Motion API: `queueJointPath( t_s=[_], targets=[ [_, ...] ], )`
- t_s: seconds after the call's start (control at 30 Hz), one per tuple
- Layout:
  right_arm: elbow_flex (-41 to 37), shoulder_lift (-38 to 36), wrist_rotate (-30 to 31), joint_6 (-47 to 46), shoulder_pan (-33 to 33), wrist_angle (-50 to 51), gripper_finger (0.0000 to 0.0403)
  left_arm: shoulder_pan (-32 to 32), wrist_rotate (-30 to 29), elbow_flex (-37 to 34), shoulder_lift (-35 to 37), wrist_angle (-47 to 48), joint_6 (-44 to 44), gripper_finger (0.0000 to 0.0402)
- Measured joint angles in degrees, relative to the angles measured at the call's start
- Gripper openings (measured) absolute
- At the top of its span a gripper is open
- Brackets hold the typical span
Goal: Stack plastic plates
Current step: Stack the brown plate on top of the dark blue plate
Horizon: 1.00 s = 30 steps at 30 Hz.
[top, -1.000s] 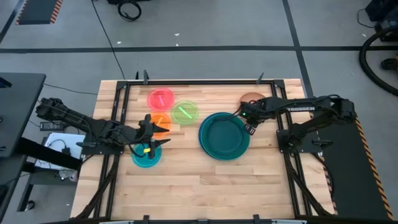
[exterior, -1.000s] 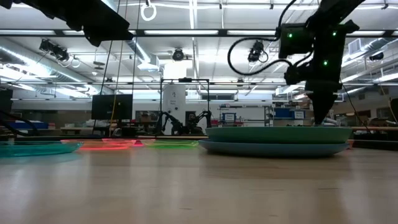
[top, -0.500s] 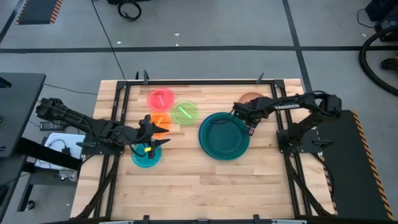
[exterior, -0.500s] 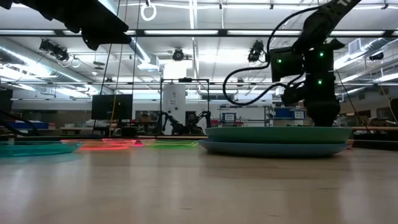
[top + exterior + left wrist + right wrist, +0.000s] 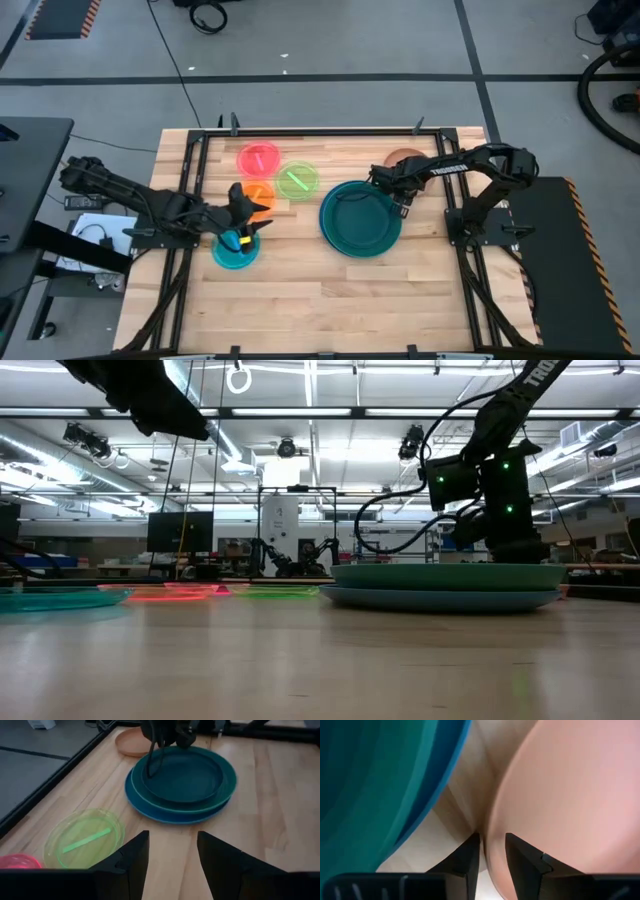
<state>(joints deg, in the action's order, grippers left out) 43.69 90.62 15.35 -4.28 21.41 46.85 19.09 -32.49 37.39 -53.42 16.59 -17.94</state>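
A wooden table point(image 5: 330, 290) carries several round plastic plates. The largest, a blue plate point(image 5: 150, 809), lies flat just beside the right gripper point(image 5: 385, 184), toward the table's middle. A teal plate point(image 5: 361, 218) rests on top of it, and a dark teal plate point(image 5: 182, 775) sits nested on that, making a stack of three.

The brownish-orange plate point(image 5: 405, 158) lies flat on the other side of the right gripper, toward the table's far edge. In the right wrist view its rim point(image 5: 560, 795) sits directly at the tips of the two dark fingers point(image 5: 520, 852), which stand narrowly apart with only a thin gap between them, low at the table surface. The plate's edge appears to lie at that gap, but a firm hold cannot be told.

The left gripper point(image 5: 240, 212) is raised above the table, well apart from the stack, its fingers point(image 5: 127, 862) partly open and holding nothing. A small green plate point(image 5: 297, 181) lies ahead of it, a pink-red plate point(image 5: 258, 158) beyond that, an orange plate point(image 5: 262, 193) just beside it, and a cyan plate point(image 5: 234, 252) beneath it.
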Motion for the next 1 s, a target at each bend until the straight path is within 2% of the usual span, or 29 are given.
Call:
queueJointPath(
  t_s=[0.43, 0.73, 1.0],
  targets=[
    [-0.3, -0.7, 0.4, 0.4, 0.1, -0.9, 0.0021, 0.0, 0.0, 0.0, -1.1, -0.2, 2.2, 0.0174],
    [0.2, -0.7, 0.1, -0.2, -1.0, 1.7, 0.0021, 0.0, 0.0, -0.1, -1.1, -0.2, 2.3, 0.0174],
    [6.2, -0.7, 0.0, -2.4, -4.1, 8.1, 0.0020, 0.0, 0.0, -0.1, -1.1, -0.2, 2.3, 0.0174]
  ],
)
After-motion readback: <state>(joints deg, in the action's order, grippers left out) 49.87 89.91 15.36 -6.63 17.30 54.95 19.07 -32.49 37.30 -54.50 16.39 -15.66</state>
